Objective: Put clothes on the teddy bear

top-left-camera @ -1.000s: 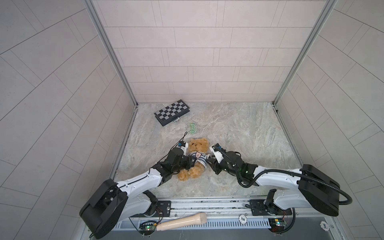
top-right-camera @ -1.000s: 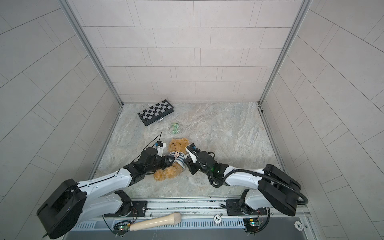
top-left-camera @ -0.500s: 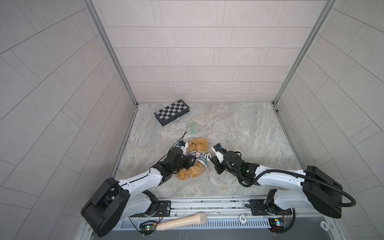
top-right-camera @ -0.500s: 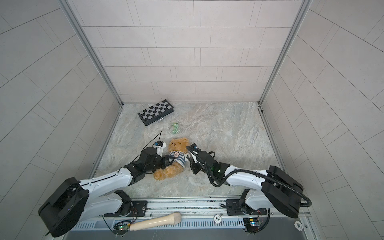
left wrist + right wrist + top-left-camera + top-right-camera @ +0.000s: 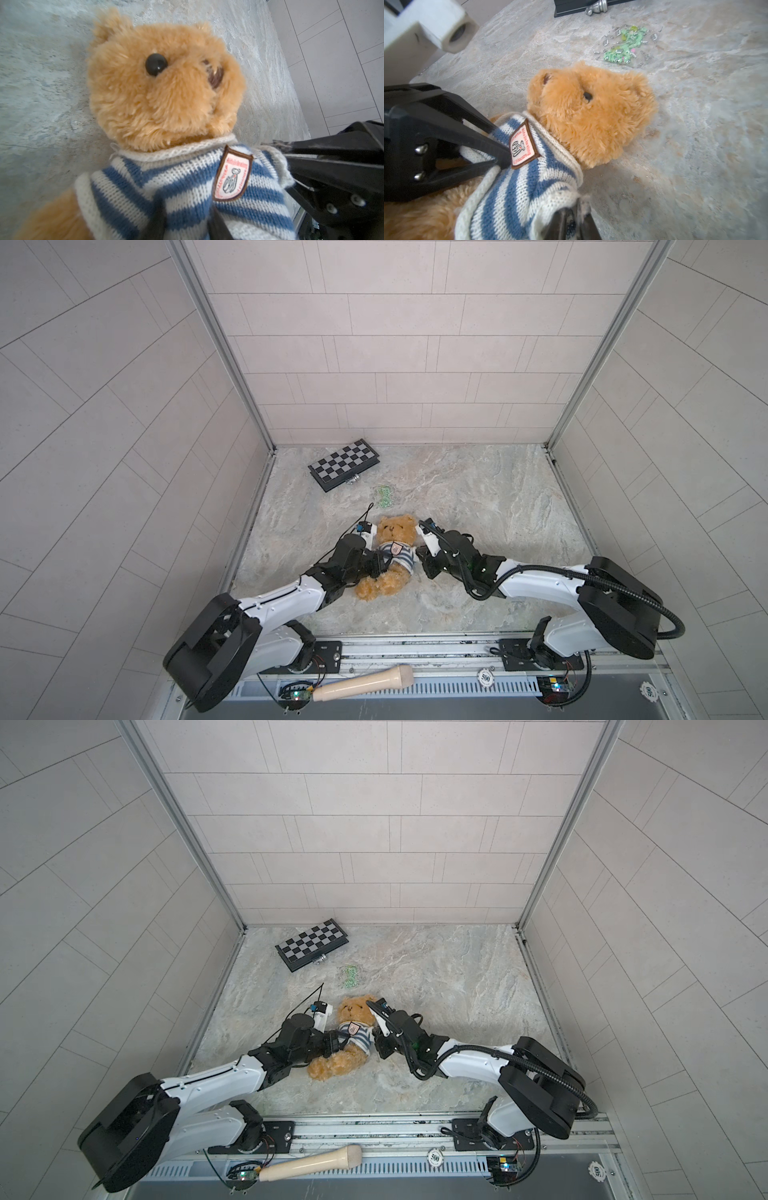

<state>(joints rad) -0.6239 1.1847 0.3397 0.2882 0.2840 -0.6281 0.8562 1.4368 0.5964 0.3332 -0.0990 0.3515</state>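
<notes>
The bear (image 5: pixel 395 531) lay on its back on the bench (image 5: pixel 478 497), just below the middle of both top views, head toward the top of the frame. The striped sweater (image 5: pixel 397 554) was over its chest, collar at the neck, badge up. My left pincer (image 5: pixel 379 565) was open over the knit at the frame-left side. My right pincer (image 5: pixel 417 563) pinched the sleeve edge at the frame-right side. I judged I held only the frame-right side to spread the knit and draw it down, since the belly and legs below showed bare fur. Whether the arms were through the sleeves I could not tell. The chessboard (image 5: pixel 344 464) and green bits (image 5: pixel 384 495) lay apart, toward the upper left.
</notes>
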